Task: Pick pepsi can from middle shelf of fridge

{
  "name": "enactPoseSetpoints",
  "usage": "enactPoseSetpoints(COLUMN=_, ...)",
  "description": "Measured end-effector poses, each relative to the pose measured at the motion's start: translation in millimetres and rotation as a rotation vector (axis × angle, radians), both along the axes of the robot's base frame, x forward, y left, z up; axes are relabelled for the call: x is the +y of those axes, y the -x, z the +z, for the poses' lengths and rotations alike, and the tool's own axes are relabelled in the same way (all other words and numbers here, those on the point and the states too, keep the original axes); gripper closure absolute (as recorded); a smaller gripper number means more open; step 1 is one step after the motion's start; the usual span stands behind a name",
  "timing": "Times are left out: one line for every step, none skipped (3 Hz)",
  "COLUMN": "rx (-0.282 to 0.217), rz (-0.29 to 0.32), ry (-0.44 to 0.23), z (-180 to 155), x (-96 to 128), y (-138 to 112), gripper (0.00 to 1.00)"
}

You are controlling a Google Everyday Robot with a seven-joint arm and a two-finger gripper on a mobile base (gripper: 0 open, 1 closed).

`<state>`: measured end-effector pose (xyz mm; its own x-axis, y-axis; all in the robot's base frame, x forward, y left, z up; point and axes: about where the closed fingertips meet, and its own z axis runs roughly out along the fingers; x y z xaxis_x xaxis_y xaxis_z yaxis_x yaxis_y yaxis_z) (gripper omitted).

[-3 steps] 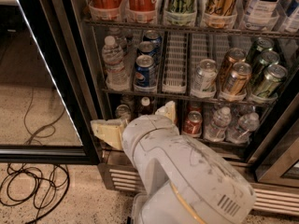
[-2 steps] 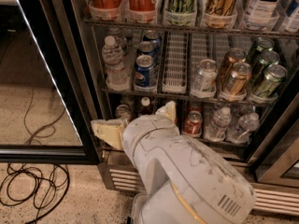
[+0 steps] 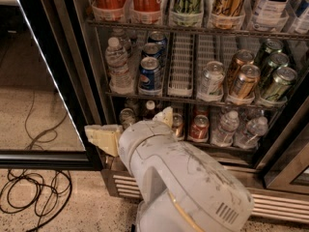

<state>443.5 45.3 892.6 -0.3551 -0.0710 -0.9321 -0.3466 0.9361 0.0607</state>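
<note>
Since none of the drinks has shifted over the last second, the pepsi can [image 3: 149, 75] is untouched. It stands upright at the front of its lane on the middle shelf [image 3: 193, 101], with more blue cans queued behind it. No approach yet, so I'd say the whole pick is still ahead.

Water bottle [image 3: 118, 64] is just left of it. The white lane tray [image 3: 181, 64] to its right is empty, so there should be side clearance there. Further right: silver can [image 3: 212, 79], gold cans [image 3: 244, 81], green cans [image 3: 277, 83].

Tool [image 3: 140, 129] sits low, below the can and well apart from it. It is mostly hidden by the arm [image 3: 183, 178], but I can tell it's open. Fridge [image 3: 89, 71] door is open.
</note>
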Motion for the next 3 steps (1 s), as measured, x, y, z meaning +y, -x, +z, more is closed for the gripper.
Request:
enactPoseSetpoints(rx=0.000, rz=0.000, ry=0.000, z=0.0, x=-0.1, y=0.0, gripper=0.00)
enactPoseSetpoints(rx=-0.010, rz=-0.026, ry=-0.017, z=2.1, x=-13.5, y=-0.7, gripper=0.00)
enactPoseSetpoints(rx=0.027, rz=-0.087, ry=-0.075, z=-6.3, x=-33.2, y=0.7, gripper=0.00)
